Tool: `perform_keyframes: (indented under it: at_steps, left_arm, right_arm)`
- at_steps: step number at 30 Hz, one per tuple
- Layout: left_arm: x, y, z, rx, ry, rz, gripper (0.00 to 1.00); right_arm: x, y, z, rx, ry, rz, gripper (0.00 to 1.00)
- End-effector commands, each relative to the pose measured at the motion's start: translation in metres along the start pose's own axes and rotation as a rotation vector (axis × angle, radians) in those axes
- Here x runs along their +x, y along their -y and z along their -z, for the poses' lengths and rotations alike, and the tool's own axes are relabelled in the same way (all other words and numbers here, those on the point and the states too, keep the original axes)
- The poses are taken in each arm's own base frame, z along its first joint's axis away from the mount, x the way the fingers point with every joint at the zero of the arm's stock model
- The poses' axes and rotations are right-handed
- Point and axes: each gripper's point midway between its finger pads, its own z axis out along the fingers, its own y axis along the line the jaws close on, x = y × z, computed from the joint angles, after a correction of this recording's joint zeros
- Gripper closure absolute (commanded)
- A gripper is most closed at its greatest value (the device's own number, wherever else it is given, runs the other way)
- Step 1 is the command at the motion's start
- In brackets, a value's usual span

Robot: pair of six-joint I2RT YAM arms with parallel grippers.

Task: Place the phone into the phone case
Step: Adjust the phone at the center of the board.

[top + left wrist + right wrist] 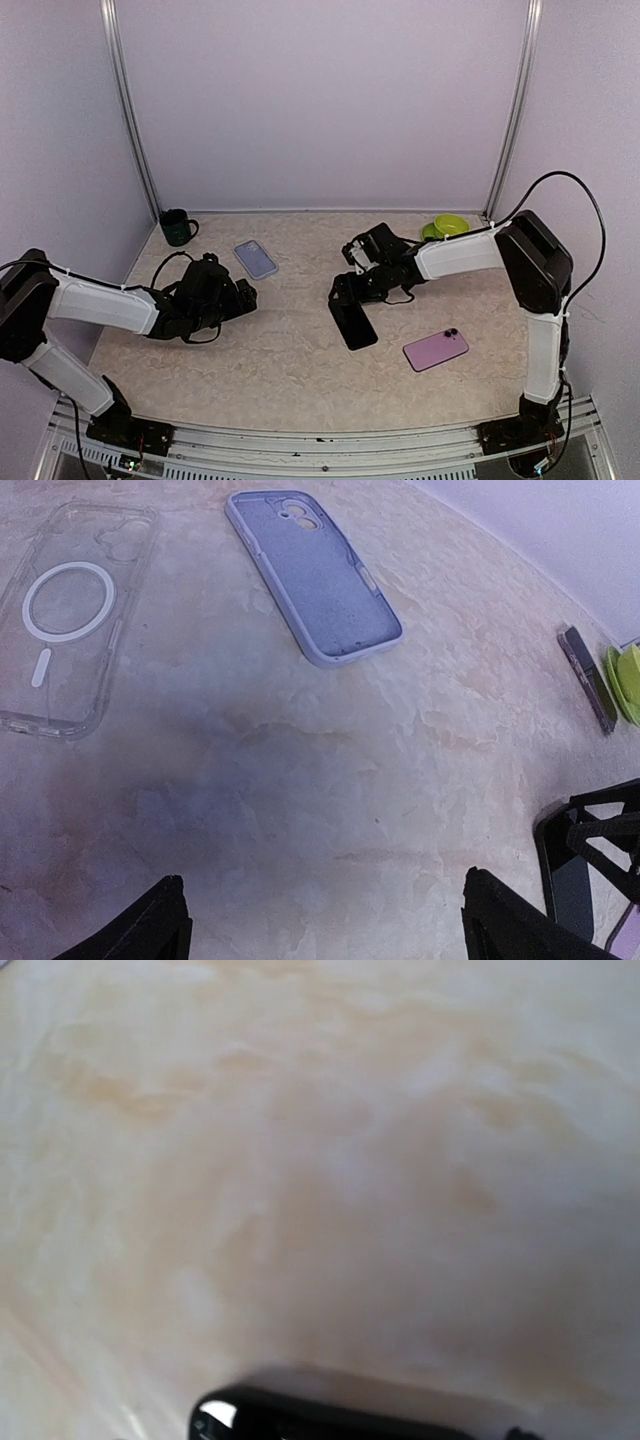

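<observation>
Two claws low over the table. Left gripper (330, 925) is spread wide with nothing between its fingers. The lavender case (313, 575) lies hollow side up ahead of it, and the clear case (70, 620) lies ahead and to its left — both flat, apart from each other. Right gripper (343, 292) sits at the far end of the black phone (355, 326); clamped on it or only over it — cannot tell. Purple phone (436, 349) lies camera side up to that claw's right, nearer the bases, not touching.

A dark green mug (177, 227) stands at the marbled counter's (300, 370) far left corner; a lime-green bowl (450, 226) sits far right.
</observation>
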Motion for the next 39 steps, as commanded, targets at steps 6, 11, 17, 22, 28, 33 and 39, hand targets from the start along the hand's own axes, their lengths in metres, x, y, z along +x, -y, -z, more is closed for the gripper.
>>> perform_keyframes:
  at_steps: [6,11,17,22,28,33,39]
  left_arm:
    - [-0.011,-0.005,0.008,0.01,0.043,0.038,0.09]
    - [-0.011,-0.005,0.009,0.017,0.043,0.044,0.09]
    - [-0.012,-0.007,0.01,0.014,0.044,0.048,0.09]
    - [-0.011,-0.008,0.01,0.014,0.045,0.055,0.09]
    - [-0.01,-0.008,0.009,0.014,0.04,0.061,0.09]
    - [-0.011,-0.009,0.01,0.012,0.041,0.061,0.09]
    - [-0.012,-0.013,0.011,0.006,0.042,0.072,0.09]
  right_arm:
    - [0.051,-0.02,-0.024,0.067,-0.163,0.151,0.21]
    - [0.062,-0.014,-0.021,0.174,-0.179,0.249,0.2]
    - [0.066,0.001,0.0,0.268,-0.176,0.296,0.17]
    - [0.078,0.005,0.012,0.304,-0.193,0.32,0.15]
    - [0.102,-0.002,0.012,0.304,-0.232,0.37,0.1]
    - [0.116,0.003,0.012,0.329,-0.261,0.386,0.07]
    - [0.126,0.006,0.022,0.325,-0.27,0.389,0.07]
